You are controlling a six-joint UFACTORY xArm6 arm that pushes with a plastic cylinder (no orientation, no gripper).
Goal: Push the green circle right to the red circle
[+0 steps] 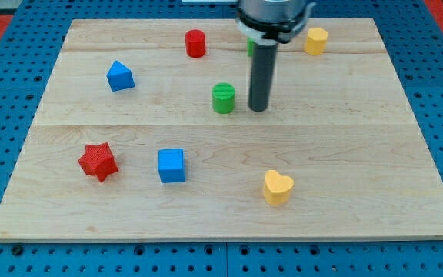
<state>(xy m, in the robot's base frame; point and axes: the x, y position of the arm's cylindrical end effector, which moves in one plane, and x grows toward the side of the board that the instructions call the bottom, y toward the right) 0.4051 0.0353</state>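
- Green circle near bench centre, below and slightly to the view's right of red circle; well apart.
- My tip just beside green circle, on its view's right; probably repositioning for a push.
- No hand: bare rod, nothing spread or pinched.
- Green circle upright, axis vertical; round, no facing direction.

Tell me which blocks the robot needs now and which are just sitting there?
Needed: green circle, red circle, my tip just right of the green circle.

Just sitting: blue house, yellow hexagon, red star, blue cube, yellow heart.
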